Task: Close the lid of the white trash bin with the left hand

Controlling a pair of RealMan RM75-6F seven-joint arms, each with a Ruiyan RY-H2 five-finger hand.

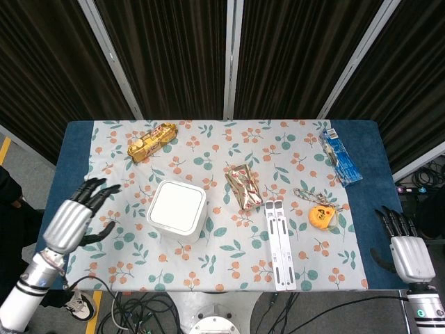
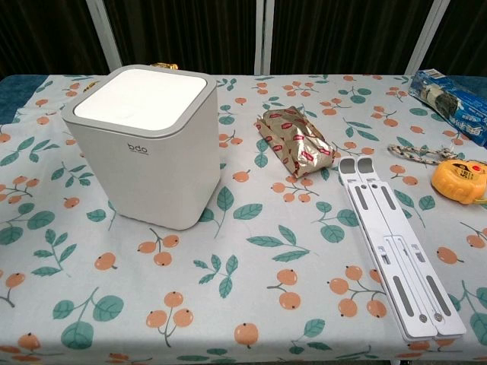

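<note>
The white trash bin (image 1: pixel 176 209) (image 2: pixel 147 141) stands left of the table's middle, its flat lid lying down flush in the grey rim. My left hand (image 1: pixel 73 219) hovers over the table's left edge, well apart from the bin, fingers spread and holding nothing; the chest view does not show it. My right hand (image 1: pixel 404 245) rests at the front right corner, fingers apart, empty.
A gold snack pack (image 1: pixel 152 141) lies at the back left. A foil packet (image 1: pixel 243 186) (image 2: pixel 296 141), a white folding stand (image 1: pixel 280 243) (image 2: pixel 396 258), a yellow tape measure (image 1: pixel 320 215) (image 2: pixel 459 178) and a blue packet (image 1: pixel 339 155) (image 2: pixel 450 106) lie right of the bin.
</note>
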